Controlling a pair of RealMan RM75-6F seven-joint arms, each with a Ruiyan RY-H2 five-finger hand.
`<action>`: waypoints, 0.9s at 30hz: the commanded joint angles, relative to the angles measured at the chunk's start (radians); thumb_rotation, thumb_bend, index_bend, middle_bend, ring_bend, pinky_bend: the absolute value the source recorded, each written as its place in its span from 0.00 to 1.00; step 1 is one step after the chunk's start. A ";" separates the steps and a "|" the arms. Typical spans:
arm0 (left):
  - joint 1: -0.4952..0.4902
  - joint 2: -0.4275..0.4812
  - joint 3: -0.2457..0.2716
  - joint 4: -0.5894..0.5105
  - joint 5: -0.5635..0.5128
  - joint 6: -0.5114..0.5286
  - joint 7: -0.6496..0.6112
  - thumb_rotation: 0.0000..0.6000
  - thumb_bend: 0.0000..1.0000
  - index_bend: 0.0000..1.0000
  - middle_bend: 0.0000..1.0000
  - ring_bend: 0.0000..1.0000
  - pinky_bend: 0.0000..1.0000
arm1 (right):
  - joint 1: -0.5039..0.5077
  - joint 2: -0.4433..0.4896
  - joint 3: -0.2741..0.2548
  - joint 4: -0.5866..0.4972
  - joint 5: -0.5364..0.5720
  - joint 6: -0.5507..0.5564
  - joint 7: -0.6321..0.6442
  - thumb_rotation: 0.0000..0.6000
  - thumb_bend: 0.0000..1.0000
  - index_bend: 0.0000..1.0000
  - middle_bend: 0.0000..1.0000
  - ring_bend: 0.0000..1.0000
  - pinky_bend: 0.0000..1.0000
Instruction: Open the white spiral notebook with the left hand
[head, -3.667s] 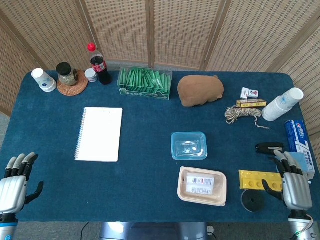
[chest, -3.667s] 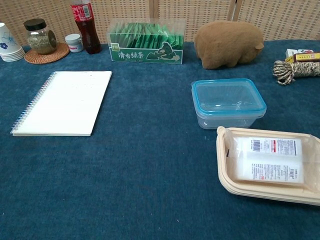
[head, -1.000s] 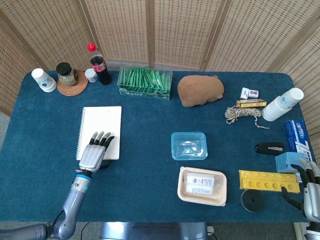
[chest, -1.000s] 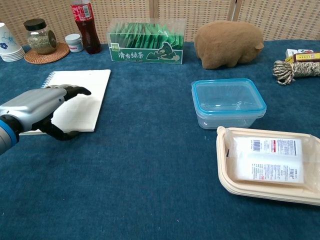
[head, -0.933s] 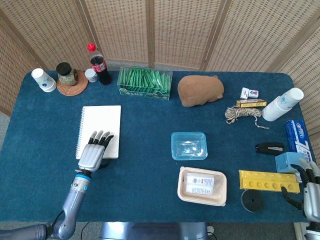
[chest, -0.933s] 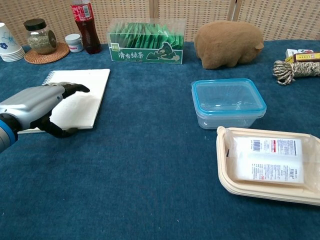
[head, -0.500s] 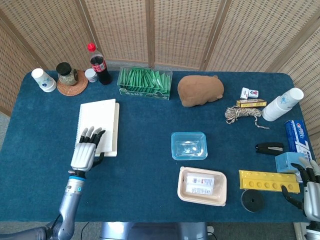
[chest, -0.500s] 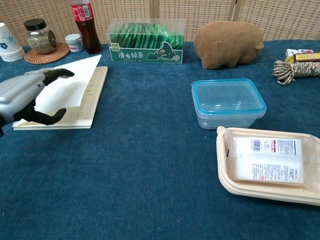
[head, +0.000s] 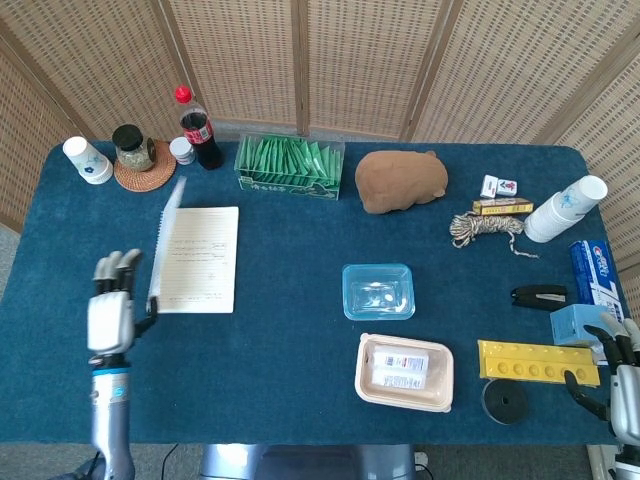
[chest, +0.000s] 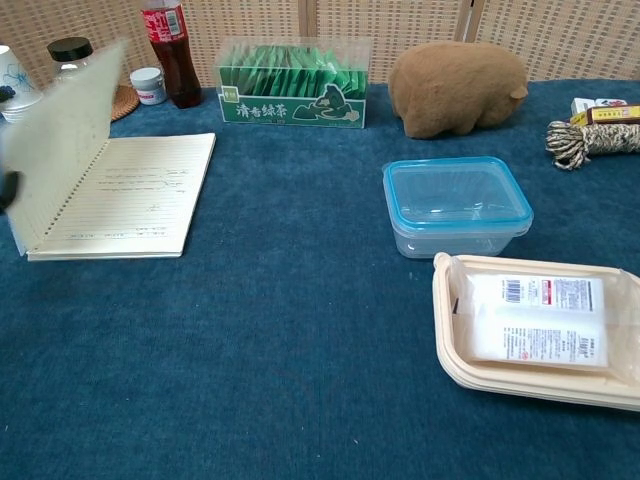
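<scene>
The white spiral notebook (head: 200, 260) lies open at the table's left, its lined page (chest: 135, 195) facing up. Its white cover (head: 166, 235) stands nearly upright along the spiral edge and looks blurred in the chest view (chest: 65, 135). My left hand (head: 110, 318) hovers just left of the cover with its fingers spread and pointing away from me. Its thumb reaches toward the cover's near corner; whether it touches is unclear. My right hand (head: 622, 385) hovers at the table's near right corner, holding nothing.
Behind the notebook stand a green tea box (head: 289, 166), a cola bottle (head: 199, 128), a jar on a coaster (head: 132, 148) and paper cups (head: 87, 160). A blue-lidded container (head: 378, 291) and a packed food tray (head: 404, 372) sit to the right.
The left hand came onto the closed notebook, lifted its cover and swung left with it. The cover now stands upright and the lined page is exposed.
</scene>
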 joint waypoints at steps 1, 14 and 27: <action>0.063 0.052 -0.018 0.004 -0.041 0.038 -0.047 1.00 0.47 0.20 0.15 0.01 0.00 | 0.000 0.003 0.001 -0.006 -0.006 0.004 -0.005 1.00 0.31 0.22 0.15 0.04 0.12; 0.206 0.218 -0.002 -0.044 -0.119 0.035 -0.166 1.00 0.43 0.16 0.11 0.00 0.00 | 0.015 0.004 -0.005 -0.044 -0.051 0.001 -0.053 1.00 0.31 0.22 0.15 0.04 0.12; 0.269 0.455 0.156 -0.258 0.057 0.048 -0.071 1.00 0.42 0.20 0.10 0.00 0.00 | 0.050 0.008 -0.001 -0.065 -0.029 -0.065 -0.075 1.00 0.31 0.22 0.15 0.04 0.12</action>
